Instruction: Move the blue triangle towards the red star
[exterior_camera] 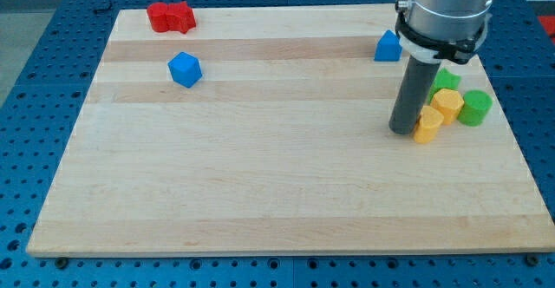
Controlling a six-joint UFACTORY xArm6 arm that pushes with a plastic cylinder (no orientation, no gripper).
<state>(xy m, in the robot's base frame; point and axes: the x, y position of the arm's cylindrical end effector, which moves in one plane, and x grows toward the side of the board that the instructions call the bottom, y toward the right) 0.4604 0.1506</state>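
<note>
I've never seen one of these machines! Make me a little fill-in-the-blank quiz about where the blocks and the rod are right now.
My tip touches down just left of a ____ block.
The blue triangle lies near the board's ____ edge.
The red star sits in the view's top-____ corner.
The blue cube lies ____ the red star.

Missing words: yellow; top; left; below

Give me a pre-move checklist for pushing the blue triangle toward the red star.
1. Small blue triangle block visible, near the view's top right: ok.
2. Red star-shaped block visible, at the view's top left: ok.
3. My tip behind the triangle for a leftward push: not ok; it sits below it, beside the yellow block.
4. Straight path between triangle and star free of blocks: ok; the blue cube-like block lies below that line.
5. Tip touching the yellow block: cannot tell.
</note>
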